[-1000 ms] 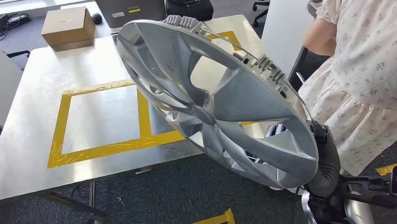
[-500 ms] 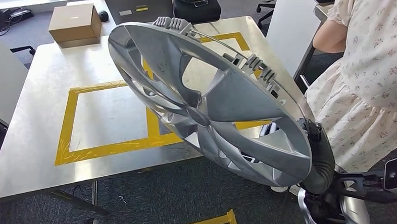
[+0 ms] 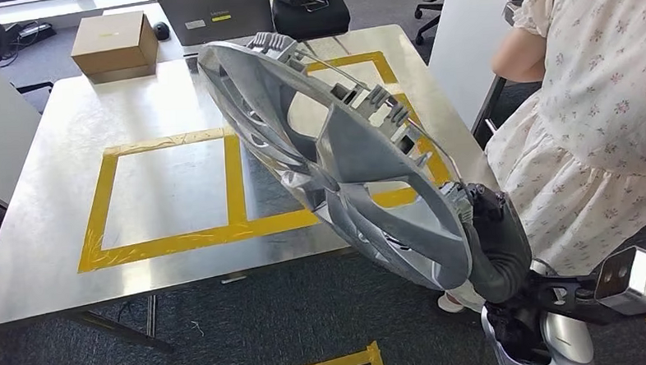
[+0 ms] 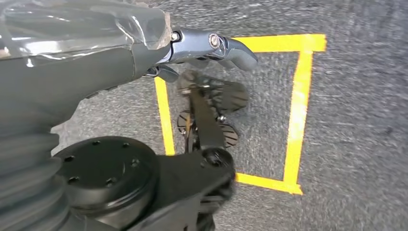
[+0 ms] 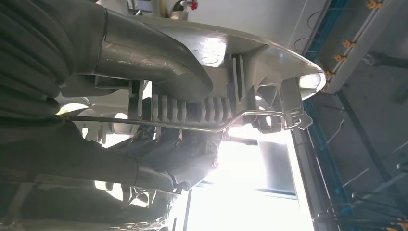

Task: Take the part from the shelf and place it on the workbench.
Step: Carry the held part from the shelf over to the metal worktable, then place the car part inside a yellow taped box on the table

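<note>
Wheel cover (image 3: 335, 157), silver and tilted on edge, is gripped at its lower rim by the right hand (image 3: 491, 241) above the near edge of the steel workbench (image 3: 55, 161), while the left hand (image 4: 192, 45) hangs empty, fingers loosely extended, over the floor.

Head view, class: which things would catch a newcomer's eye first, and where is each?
The big silver wheel cover, held tilted above the near right part of the metal workbench by the right hand at its lower rim. Next, the yellow tape squares marked on the bench top. A person in a flowered dress stands at the right.
</note>
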Robot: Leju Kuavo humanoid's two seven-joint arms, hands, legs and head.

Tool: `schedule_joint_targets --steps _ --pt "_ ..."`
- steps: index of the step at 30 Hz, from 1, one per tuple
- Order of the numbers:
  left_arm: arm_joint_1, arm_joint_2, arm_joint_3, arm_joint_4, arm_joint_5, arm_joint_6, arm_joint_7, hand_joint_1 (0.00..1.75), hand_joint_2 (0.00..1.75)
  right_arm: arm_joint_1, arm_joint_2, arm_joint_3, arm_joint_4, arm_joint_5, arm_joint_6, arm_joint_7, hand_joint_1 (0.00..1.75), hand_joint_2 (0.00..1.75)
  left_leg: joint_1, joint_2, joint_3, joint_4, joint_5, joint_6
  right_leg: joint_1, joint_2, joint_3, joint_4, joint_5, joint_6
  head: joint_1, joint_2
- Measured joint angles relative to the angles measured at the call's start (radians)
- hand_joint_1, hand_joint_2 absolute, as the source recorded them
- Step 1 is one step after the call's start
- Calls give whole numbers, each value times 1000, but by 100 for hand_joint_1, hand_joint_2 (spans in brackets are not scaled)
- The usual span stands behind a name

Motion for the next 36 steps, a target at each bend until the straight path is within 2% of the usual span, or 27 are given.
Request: schedule_joint_targets --steps 1,2,4,6,7,8,10,11,12,13,15,16,17,20,22,23,25,26,27,28,30,31,32,33,36 --pt "2 0 2 5 2 0 2 0 175 -1 -1 -1 2 8 -1 -7 175 175 -2 0 27 -54 16 5 2 0 -1 0 0 2 0 0" --pt "3 -1 2 10 3 1 3 0 175 -2 -3 -2 4 12 -2 -12 175 175 -5 0 40 -84 20 10 4 0 -3 1 0 4 0 0" --pt "7 -1 3 17 5 1 6 0 175 -3 -5 -3 8 17 -4 -15 175 175 -10 0 43 -94 18 18 5 0 -5 -2 1 14 0 0" --pt "10 -2 3 21 7 4 12 0 175 -5 -7 -4 9 25 -6 -20 175 175 -7 1 53 -106 26 31 3 -1 -12 12 -8 22 1 0" --pt "10 -3 4 23 8 8 16 0 175 -8 -8 -4 10 34 -9 -22 175 175 -5 2 58 -113 30 37 3 -1 -27 44 -25 21 2 0" --pt "10 -4 5 24 8 13 22 0 175 -12 -9 -4 12 49 -14 -25 175 175 -3 3 61 -117 33 41 3 -2 -53 98 -50 17 2 0" --pt "10 -5 7 28 6 22 31 0 175 -23 -10 -5 17 98 -39 -30 175 175 -4 3 59 -117 34 44 2 -2 -120 238 -102 13 3 0" --pt "10 -5 7 29 3 26 34 0 175 -29 -10 -6 20 135 -60 -33 175 175 -5 3 59 -116 34 44 2 -2 -143 285 -115 15 3 0" --pt "10 -5 7 30 0 29 35 0 175 -36 -10 -6 22 179 -87 -36 175 175 -5 2 59 -114 33 44 1 -2 -148 295 -112 22 3 0" --pt "9 -5 7 30 -5 33 36 0 175 -45 -10 -7 24 227 -116 -38 175 175 -5 1 59 -112 32 43 -1 -2 -131 261 -95 31 3 0" --pt "6 -6 6 30 -10 37 36 0 175 -64 -10 -8 24 320 -174 -43 175 175 -6 -3 58 -104 29 37 -3 -4 -60 118 -42 45 3 0" --pt "4 -7 6 30 -12 39 36 0 175 -72 -10 -7 25 365 -202 -46 175 175 -9 -4 55 -99 26 33 -3 -4 -31 59 -23 43 3 0" --pt "1 -7 6 29 -15 41 36 0 175 -80 -9 -6 25 412 -229 -50 175 175 -11 -4 53 -95 24 28 -2 -4 -13 23 -12 39 2 0" --pt "-4 -8 6 25 -30 43 41 0 175 -96 -9 6 27 549 -315 -75 175 175 -10 -4 47 -89 21 17 -1 -2 -9 11 -4 20 2 0" --pt "-7 -10 5 20 -41 44 49 0 175 -112 -8 25 29 650 -394 -106 175 175 -7 -2 29 -54 -5 6 -6 -2 -8 8 0 10 1 0" --pt "-9 -11 5 18 -47 45 54 0 175 -123 -8 38 32 703 -441 -123 175 175 -4 -1 7 -8 -33 0 -8 -2 -8 7 1 5 1 0" --pt "-13 -12 3 14 -59 47 63 0 175 -149 -10 69 44 801 -540 -149 175 175 -1 0 -56 126 -94 -9 -5 -2 -9 8 1 -1 0 0" --pt "-15 -13 2 12 -66 48 68 0 175 -162 -12 87 55 841 -581 -155 175 175 1 0 -82 180 -109 -11 -4 -2 -9 8 1 -1 0 0" --pt "-17 -13 0 9 -73 48 73 0 175 -176 -14 106 69 877 -617 -159 175 175 1 0 -94 202 -106 -11 -3 -1 -8 8 1 -1 0 0" --pt "-19 -13 -2 6 -79 47 79 0 175 -191 -17 127 84 907 -646 -161 175 175 1 0 -86 183 -84 -9 -2 1 -7 8 1 -1 0 0" --pt "-28 -13 -7 2 -90 42 89 0 175 -224 -21 174 120 956 -691 -162 175 175 -1 0 -25 51 -13 4 -1 5 -4 8 1 -1 0 0" --pt "-33 -12 -10 0 -92 39 92 0 175 -241 -23 199 138 974 -708 -162 175 175 -3 1 6 -16 11 11 2 6 -4 8 1 0 1 0" --pt "-39 -12 -11 -2 -95 35 94 0 175 -258 -25 223 158 987 -722 -162 175 175 -6 1 27 -61 24 17 4 7 -6 8 2 2 1 0" --pt "-44 -11 -13 -4 -96 33 96 0 175 -272 -27 247 180 996 -732 -161 175 175 -8 1 35 -80 24 21 5 7 -9 8 2 4 1 0" --pt "-51 -13 -17 -11 -99 25 100 0 175 -308 -33 308 242 1011 -753 -155 175 175 -8 2 43 -98 30 31 7 6 -16 10 2 18 1 0"
